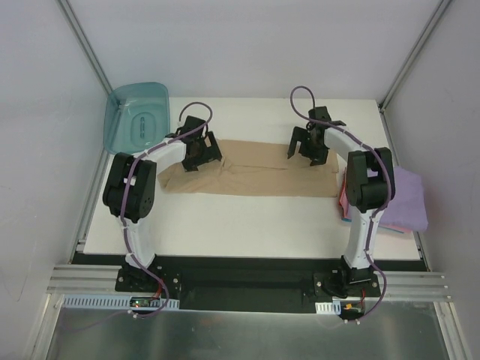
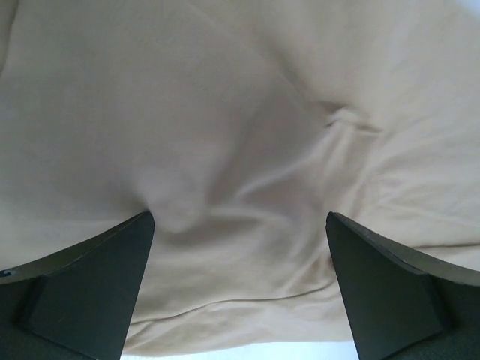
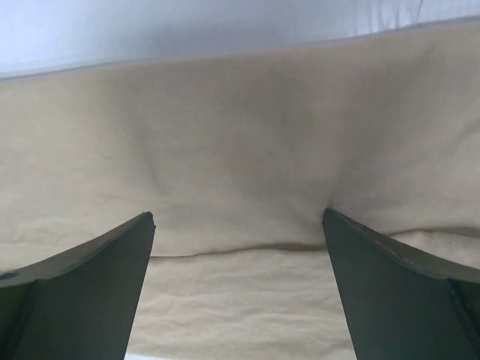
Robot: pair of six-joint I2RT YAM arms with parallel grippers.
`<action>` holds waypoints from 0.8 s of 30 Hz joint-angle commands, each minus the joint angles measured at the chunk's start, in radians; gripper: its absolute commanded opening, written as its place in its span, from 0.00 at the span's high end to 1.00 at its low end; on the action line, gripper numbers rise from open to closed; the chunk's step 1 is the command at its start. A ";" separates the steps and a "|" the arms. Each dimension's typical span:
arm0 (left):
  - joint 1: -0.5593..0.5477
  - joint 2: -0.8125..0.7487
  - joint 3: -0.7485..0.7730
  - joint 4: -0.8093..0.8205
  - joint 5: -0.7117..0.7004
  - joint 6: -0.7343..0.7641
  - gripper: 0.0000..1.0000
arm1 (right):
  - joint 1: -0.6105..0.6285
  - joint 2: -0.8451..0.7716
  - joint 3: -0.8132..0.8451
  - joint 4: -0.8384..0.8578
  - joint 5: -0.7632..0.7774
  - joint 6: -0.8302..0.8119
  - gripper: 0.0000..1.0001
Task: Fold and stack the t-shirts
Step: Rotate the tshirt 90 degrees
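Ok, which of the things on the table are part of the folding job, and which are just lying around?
Part of the job:
tan t-shirt, spread across the middle
lavender t-shirt, folded at the right edge
pink t-shirt, only an edge showing beside the lavender one

Just lying about:
teal plastic tub, far left corner

Robot lab cell: white panel walls [image 1: 247,45], aluminium rails [image 1: 82,282], white table [image 1: 247,225]

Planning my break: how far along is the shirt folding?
Done: the lavender t-shirt and pink t-shirt lie folded together at the right edge of the table. In hand: the tan t-shirt lies as a long folded strip, left gripper and right gripper open above it. Left: fold it shorter and stack it.
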 commanded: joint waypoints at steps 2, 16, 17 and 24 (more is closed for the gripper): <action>0.013 0.109 0.172 0.012 0.087 -0.039 0.01 | 0.019 -0.171 -0.286 0.046 -0.127 0.067 0.00; -0.005 0.594 0.771 0.012 0.448 -0.206 0.01 | 0.583 -0.540 -0.742 0.135 -0.270 0.217 0.03; -0.026 0.619 0.853 0.015 0.446 -0.224 0.01 | 0.649 -0.531 -0.731 0.130 -0.276 0.208 0.03; -0.079 0.832 1.162 0.027 0.397 -0.324 0.01 | 0.723 -0.631 -0.662 0.098 -0.201 0.114 0.03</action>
